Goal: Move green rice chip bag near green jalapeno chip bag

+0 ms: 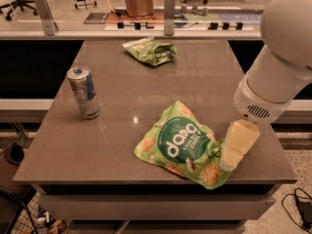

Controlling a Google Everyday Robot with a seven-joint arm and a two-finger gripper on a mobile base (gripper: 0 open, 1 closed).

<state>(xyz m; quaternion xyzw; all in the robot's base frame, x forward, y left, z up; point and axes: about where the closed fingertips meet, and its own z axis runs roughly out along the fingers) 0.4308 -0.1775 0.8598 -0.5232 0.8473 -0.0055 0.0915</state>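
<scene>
Gripper hangs at lower right, its tip on or just above the right edge of the rice bag, likely lined up to take that edge; whether it grips cannot be told. The bag lies flat at lower centre, well apart from the jalapeno bag at upper centre.

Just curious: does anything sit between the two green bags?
Nothing visible: bare table between green rice chip bag and green jalapeno chip bag; can stands aside, left. End effector at the rice chip bag's right edge.
</scene>
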